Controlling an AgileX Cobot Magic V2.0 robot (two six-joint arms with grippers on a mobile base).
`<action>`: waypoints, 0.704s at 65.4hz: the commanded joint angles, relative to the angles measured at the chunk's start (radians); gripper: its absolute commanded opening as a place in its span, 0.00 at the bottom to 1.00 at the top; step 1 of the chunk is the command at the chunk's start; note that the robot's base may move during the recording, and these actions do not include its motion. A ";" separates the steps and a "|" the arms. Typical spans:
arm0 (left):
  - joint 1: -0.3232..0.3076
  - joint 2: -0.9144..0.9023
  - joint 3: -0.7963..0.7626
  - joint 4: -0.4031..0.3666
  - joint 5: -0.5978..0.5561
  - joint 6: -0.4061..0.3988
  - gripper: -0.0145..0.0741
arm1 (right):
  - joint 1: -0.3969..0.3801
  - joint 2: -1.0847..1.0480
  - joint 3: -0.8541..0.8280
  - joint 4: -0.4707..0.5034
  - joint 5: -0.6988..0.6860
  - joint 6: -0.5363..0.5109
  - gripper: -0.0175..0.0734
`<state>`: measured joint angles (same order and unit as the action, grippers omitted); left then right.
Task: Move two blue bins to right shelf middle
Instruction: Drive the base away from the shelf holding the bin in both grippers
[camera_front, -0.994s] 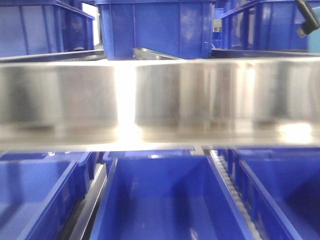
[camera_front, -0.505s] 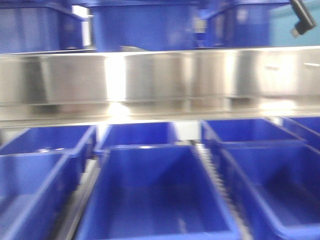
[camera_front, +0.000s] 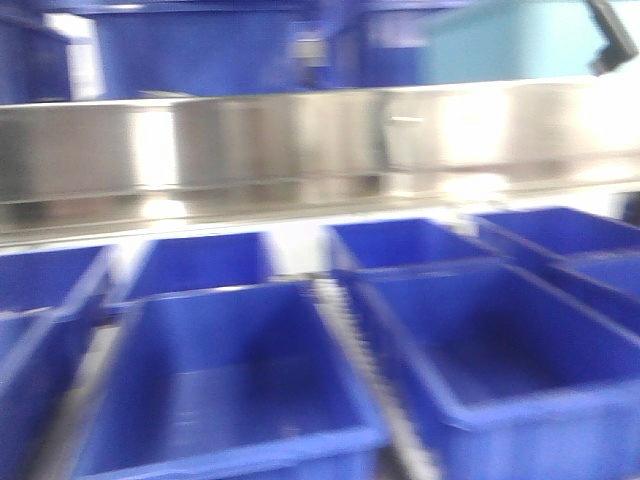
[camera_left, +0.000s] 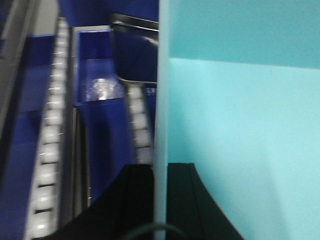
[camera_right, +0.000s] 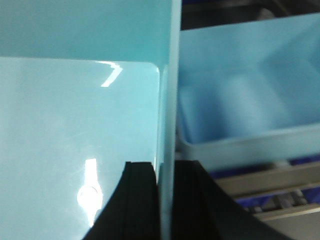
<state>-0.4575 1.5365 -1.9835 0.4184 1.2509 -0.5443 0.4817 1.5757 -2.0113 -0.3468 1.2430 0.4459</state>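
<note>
My left gripper is shut on the thin side wall of a pale aqua bin, whose smooth inside fills the right of the left wrist view. My right gripper is shut on a wall of a pale aqua bin, with the bin's inside to its left. A second light-blue bin stands just beyond that wall on the right, on a metal shelf. In the front view a pale aqua bin shows blurred at the top right, above the steel shelf edge.
Several royal-blue bins sit in rows below the steel shelf, with roller tracks between them. More royal-blue bins stand on the upper level. Roller rails and blue bins lie left of the held wall. A black arm part hangs at the top right.
The front view has swung right: the shelf edge and royal-blue bins slid left in frame, and the pale aqua bin now fills more of the top right.
</note>
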 joint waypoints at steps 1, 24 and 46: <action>-0.006 -0.012 -0.012 0.013 -0.030 0.001 0.04 | 0.000 -0.013 -0.012 -0.032 -0.022 -0.008 0.01; -0.006 -0.012 -0.012 0.013 -0.030 0.001 0.04 | 0.000 -0.013 -0.012 -0.032 -0.022 -0.008 0.01; -0.006 -0.012 -0.012 0.013 -0.030 0.001 0.04 | 0.000 -0.013 -0.012 -0.032 -0.022 -0.008 0.01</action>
<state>-0.4575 1.5365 -1.9835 0.4164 1.2509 -0.5443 0.4817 1.5757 -2.0113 -0.3468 1.2430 0.4459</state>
